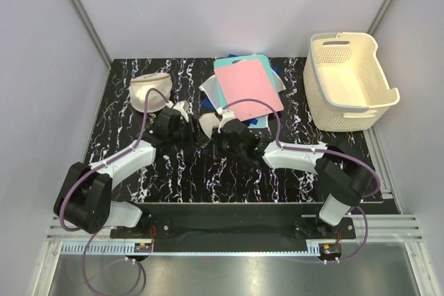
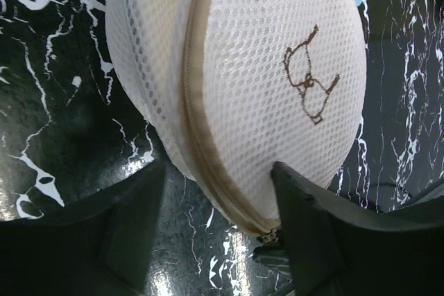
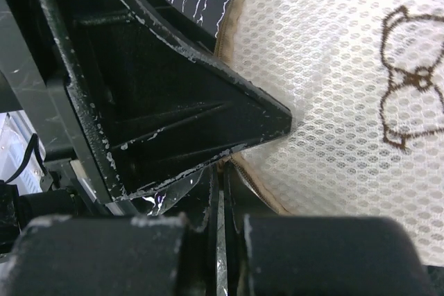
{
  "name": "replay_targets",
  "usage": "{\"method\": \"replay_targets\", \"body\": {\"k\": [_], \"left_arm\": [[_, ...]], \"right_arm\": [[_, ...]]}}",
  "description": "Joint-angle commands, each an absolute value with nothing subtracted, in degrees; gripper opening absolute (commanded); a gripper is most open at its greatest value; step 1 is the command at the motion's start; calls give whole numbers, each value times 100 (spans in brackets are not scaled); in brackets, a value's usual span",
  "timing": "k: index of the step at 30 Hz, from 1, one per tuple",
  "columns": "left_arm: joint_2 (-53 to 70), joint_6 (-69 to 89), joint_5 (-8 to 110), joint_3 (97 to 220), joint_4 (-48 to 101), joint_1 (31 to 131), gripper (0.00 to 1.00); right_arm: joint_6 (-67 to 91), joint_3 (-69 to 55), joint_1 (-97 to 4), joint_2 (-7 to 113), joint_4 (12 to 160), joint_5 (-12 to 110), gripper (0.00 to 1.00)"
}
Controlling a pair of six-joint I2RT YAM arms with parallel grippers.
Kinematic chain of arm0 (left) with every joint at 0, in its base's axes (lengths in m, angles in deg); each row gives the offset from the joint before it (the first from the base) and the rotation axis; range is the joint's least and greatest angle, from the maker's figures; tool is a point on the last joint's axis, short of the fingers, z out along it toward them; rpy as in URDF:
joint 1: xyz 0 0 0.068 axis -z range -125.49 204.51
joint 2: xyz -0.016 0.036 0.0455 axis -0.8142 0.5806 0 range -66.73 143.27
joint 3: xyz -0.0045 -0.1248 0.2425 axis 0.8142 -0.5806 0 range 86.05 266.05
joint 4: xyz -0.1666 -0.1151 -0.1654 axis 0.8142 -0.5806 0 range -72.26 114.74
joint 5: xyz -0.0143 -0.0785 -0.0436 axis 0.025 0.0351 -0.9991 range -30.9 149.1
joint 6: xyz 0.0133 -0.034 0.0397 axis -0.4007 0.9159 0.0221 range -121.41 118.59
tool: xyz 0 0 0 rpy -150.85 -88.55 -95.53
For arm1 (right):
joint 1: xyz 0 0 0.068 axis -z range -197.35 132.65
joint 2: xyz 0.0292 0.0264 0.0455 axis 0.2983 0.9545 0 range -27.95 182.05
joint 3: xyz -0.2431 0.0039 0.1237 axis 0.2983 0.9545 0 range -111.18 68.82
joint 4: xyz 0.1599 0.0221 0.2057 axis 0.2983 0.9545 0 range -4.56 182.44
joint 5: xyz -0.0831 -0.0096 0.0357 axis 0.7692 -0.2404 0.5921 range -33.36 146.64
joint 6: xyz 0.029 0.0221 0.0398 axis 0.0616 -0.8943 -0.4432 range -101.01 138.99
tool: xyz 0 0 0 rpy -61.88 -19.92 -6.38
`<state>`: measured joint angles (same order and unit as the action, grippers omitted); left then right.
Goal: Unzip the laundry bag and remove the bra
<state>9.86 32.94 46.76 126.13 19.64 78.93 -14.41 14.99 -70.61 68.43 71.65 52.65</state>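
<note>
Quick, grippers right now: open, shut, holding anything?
Left gripper: open, fingers either side of the laundry bag's zipper edge, not clamped.
Right gripper: pressed against the laundry bag; shut.

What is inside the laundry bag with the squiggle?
Nothing inside shows. The laundry bag looks zipped along its rim zipper, and its mesh hides the contents; no bra is visible.

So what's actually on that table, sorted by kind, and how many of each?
Cream mesh pouches: 2 (squiggle pouch, plain pouch)
Cream basket: 1
Stack of coloured sheets: 1
Robot arms: 2 (left arm, right arm)
Total: 6
</note>
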Motion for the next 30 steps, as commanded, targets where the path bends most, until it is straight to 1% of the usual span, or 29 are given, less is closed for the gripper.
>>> {"method": "replay_targets", "body": {"k": [1, 2, 4, 5, 7, 8, 10, 11, 14, 15, 22, 30], "left_arm": [[1078, 3454, 4592, 12745, 2589, 7991, 58], [1105, 3454, 4618, 12780, 2597, 7999, 51], [1157, 3454, 4618, 12815, 2589, 8000, 43], [1158, 3445, 4653, 12859, 2589, 8000, 36], [1184, 3445, 4679, 12894, 2571, 8000, 29], [1193, 3445, 4706, 12921, 2545, 8000, 23], [1193, 3445, 4723, 12956, 2527, 8000, 18], [1202, 3445, 4741, 12982, 2518, 8000, 13], [1210, 3436, 4802, 13035, 2492, 8000, 5], [1219, 3419, 4811, 13053, 2492, 8000, 1], [1254, 3313, 4917, 13202, 2299, 7973, 0], [1246, 3190, 4741, 13272, 2246, 7692, 0]], "right_arm": [[-1361, 1248, -7097, 6891, 6979, 5101, 0], [-1361, 1265, -7097, 6882, 6979, 5110, 0], [-1353, 1301, -7097, 6856, 6979, 5145, 0], [-1361, 1309, -7097, 6847, 6979, 5154, 0], [-1361, 1336, -7097, 6838, 6988, 5180, 0], [-1344, 1353, -7097, 6829, 7023, 5189, 0], [-1353, 1397, -7097, 6829, 7023, 5216, 0], [-1361, 1415, -7097, 6829, 7014, 5224, 0], [-1370, 1459, -7097, 6821, 7032, 5233, 0], [-1370, 1476, -7097, 6812, 7023, 5233, 0], [-1397, 1573, -7097, 6794, 7067, 5277, 0], [-1519, 1941, -7097, 6619, 7058, 5426, 0]]}}
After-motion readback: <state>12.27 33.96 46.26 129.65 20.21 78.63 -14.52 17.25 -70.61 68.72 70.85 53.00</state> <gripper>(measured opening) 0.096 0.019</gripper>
